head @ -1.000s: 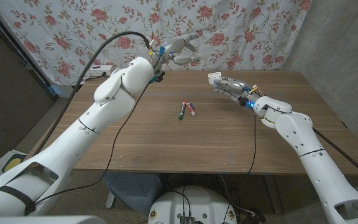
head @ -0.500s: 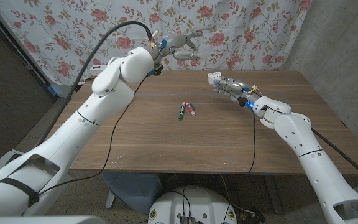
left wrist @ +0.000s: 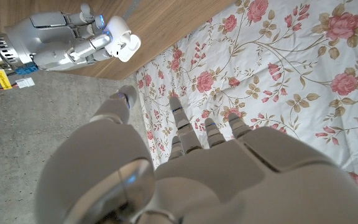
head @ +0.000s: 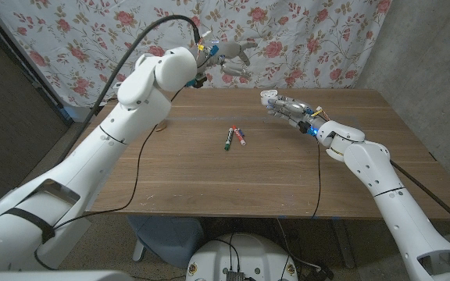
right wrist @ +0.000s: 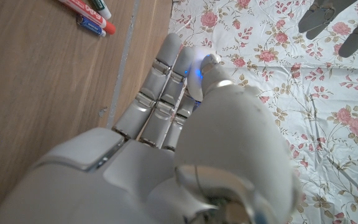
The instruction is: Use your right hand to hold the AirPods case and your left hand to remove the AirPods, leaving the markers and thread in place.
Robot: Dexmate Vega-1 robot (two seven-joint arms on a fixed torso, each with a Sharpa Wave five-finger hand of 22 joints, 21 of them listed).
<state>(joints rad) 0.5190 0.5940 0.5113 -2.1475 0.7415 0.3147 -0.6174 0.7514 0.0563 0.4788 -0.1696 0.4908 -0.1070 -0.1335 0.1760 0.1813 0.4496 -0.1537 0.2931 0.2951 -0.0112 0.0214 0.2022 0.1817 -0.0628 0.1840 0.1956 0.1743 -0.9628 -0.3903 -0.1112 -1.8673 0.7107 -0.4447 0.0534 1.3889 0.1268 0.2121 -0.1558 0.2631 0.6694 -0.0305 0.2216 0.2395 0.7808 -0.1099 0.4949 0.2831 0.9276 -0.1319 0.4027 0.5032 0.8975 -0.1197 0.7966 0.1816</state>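
Wooden table (head: 209, 176), floral curtain (head: 303, 39) behind. Nearest, markers (head: 234, 137) lie mid-table, untouched; can't spot the thread. Further back, right hand (head: 286, 106) holds the open AirPods case (head: 269, 98) at its fingertips, well above the table's far side. Farthest, left hand (head: 231, 61) is raised against the curtain, well apart from the case, fingers loosely spread; can't tell if it holds an AirPod. Holding looks done, removal unconfirmed; case contents not visible
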